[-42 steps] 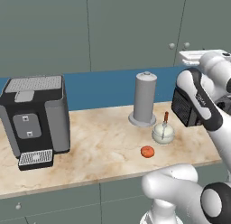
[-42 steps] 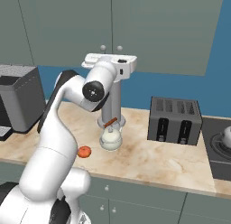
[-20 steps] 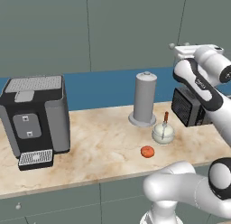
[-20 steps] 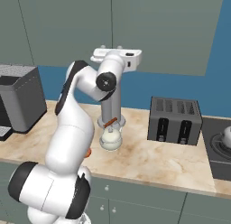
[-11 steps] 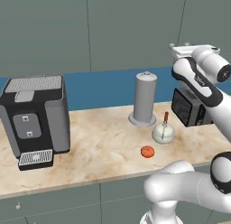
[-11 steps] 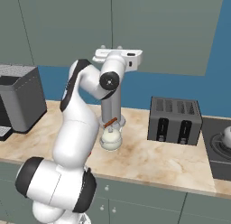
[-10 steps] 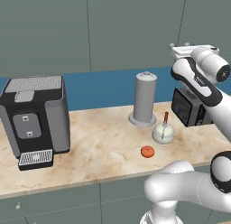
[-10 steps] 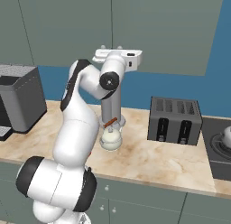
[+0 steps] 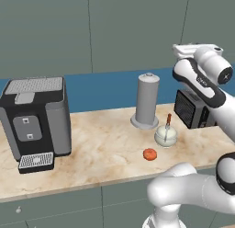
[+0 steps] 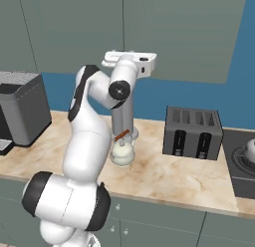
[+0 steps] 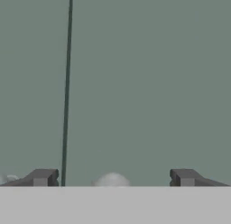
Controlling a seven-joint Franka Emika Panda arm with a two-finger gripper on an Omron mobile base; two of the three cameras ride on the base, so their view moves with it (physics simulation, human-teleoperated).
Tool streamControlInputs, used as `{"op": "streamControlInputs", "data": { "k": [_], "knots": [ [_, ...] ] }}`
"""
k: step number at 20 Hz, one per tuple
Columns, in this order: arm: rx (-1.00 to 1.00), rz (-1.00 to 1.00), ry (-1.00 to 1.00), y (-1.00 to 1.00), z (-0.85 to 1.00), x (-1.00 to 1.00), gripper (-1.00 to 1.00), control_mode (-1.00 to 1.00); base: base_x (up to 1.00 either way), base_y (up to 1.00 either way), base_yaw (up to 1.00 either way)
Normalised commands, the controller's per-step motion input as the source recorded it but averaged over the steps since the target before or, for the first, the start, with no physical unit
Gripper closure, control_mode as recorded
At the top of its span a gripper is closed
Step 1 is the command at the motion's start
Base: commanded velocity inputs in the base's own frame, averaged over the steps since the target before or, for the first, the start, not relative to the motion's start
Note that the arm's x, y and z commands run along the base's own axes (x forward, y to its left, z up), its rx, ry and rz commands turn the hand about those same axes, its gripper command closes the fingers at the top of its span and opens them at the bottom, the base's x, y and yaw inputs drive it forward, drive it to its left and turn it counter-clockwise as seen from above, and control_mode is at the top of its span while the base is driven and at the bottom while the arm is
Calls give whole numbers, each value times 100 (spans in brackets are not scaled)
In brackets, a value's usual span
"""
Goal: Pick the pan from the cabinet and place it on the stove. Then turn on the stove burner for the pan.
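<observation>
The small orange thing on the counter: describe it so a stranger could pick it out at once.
Start at the marble counter, right of the black coffee machine. In front of the tall grey canister sits a round cream kettle; the orange thing lies just before it, flat, low and alone in that colour.

We saw the grey-green cabinet [image 9: 128, 29] filling the upper frame, doors shut, one round knob [image 11: 111, 179] at bottom centre.

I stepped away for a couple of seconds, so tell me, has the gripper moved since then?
Barely. The gripper has risen only slightly; in the left base view the hand was already above the toaster and still is.
</observation>
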Motion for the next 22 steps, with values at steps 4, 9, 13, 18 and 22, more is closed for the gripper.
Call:
{"op": "streamControlInputs", "data": {
  "k": [4,9,13,18,22],
  "knots": [
    [0,2,-15,0,32,-1,-100,-100,0,0,0],
    [0,3,-4,2,2,0,-100,-100,0,0,0],
    [0,6,0,-17,-25,-1,-100,-100,0,0,0],
    [0,3,0,-11,-8,0,-100,-100,0,0,0],
    [0,1,0,0,-4,0,-100,-100,0,0,0]
  ]
}}
